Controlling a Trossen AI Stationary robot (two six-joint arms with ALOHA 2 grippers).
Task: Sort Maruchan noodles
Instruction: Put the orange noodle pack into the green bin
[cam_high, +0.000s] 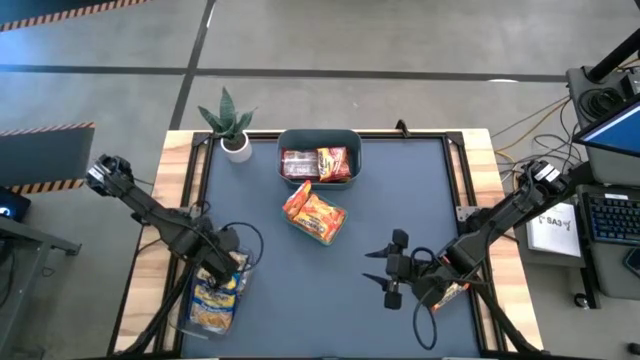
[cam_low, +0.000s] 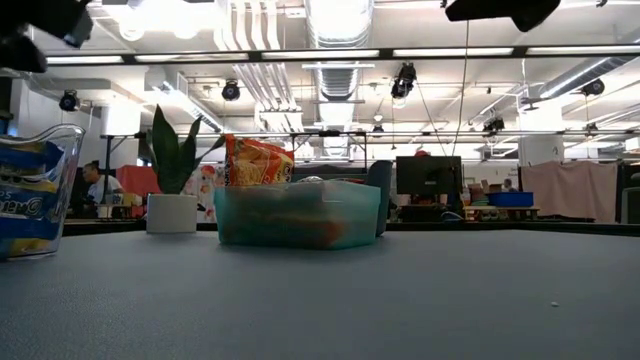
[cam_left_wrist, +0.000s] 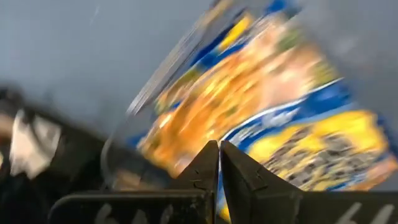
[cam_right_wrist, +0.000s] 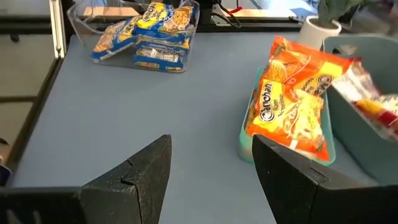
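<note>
Dark blue matting covers the bench (cam_high: 400, 200), which has a pale wood edge and stands on a grey concrete floor.

Over the bench's near-left corner, the left pincer (cam_left_wrist: 219, 163) has its two dark fingers pressed tip to tip, with nothing between them. Directly beneath it lies a clear plastic tub (cam_high: 212, 292) holding the yellow-and-blue noodle packets (cam_high: 212, 300); in the high view they are stacked with their long sides running toward the bench's near edge. The left arm reaches over this tub and hides part of it.

The right pincer (cam_right_wrist: 211, 165) hovers over the near-right part of the bench, its fingers well apart and empty, pointing toward the centre. A glimpse of orange shows beneath the right arm; what it is cannot be told.

Near the middle of the bench, orange-red noodle packets (cam_right_wrist: 292, 102) sit piled in a small green tray (cam_right_wrist: 245, 140), tilted, long axis slanting toward the far-left corner. One reads "Maruchan". Just behind, touching or nearly so, stands the grey-teal tub (cam_high: 318, 140) with dark red-and-white packets (cam_high: 318, 164) lying side by side. A potted plant (cam_high: 232, 125) in a white pot stands at the tub's left.

In the low view, desks and monitors fill the room beyond.
</note>
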